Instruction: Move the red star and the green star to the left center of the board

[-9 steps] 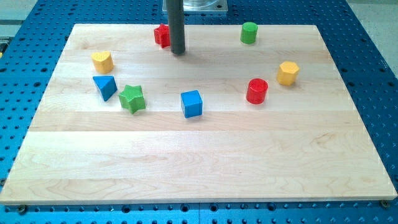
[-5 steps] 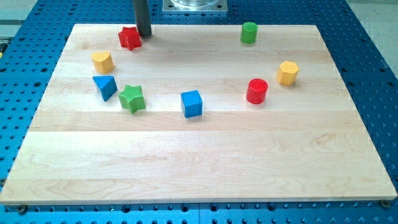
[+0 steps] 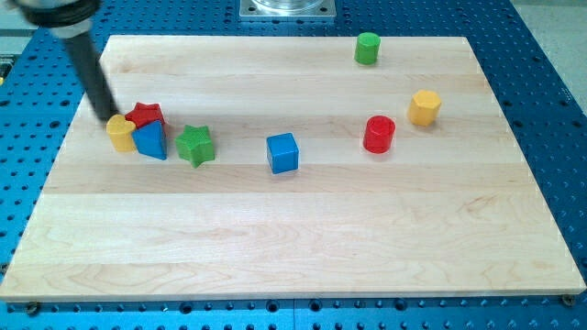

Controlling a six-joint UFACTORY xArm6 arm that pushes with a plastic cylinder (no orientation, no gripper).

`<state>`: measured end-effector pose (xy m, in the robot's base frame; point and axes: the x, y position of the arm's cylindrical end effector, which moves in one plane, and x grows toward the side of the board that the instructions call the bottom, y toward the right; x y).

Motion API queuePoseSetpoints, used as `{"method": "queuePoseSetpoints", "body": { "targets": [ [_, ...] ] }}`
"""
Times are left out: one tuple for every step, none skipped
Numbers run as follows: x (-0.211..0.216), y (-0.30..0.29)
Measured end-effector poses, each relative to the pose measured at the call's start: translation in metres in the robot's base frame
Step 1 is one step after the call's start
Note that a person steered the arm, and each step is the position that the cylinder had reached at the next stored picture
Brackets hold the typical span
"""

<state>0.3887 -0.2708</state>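
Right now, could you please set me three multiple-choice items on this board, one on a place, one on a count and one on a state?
1. Where is my tip?
A. At the view's upper left, by the yellow block
B. Beside the green cylinder
C. At the blue cube

2. How many red blocks are there?
A. One
B. Two
C. Three

3. How does the red star lie?
A. Alone
B. Against the blue triangular block
C. Stacked on the green star

Key: 1 A, the rod ends just above that block. 2 B, the star and the red cylinder. 3 B, they touch.
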Motion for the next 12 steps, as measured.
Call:
{"method": "queuePoseSetpoints", "body": {
  "targets": [
    [0.042,0.049],
    [0.053,0.146],
    [0.054,0.165],
    [0.051,0.136],
    [0.029,0.137],
    [-0.01,0.186],
    [-0.002,0.252],
    [0.05,0.234],
    [0.07,0.231],
    [0.041,0.192],
    [0.03,0.156],
    [0.03,0.116]
  ]
}}
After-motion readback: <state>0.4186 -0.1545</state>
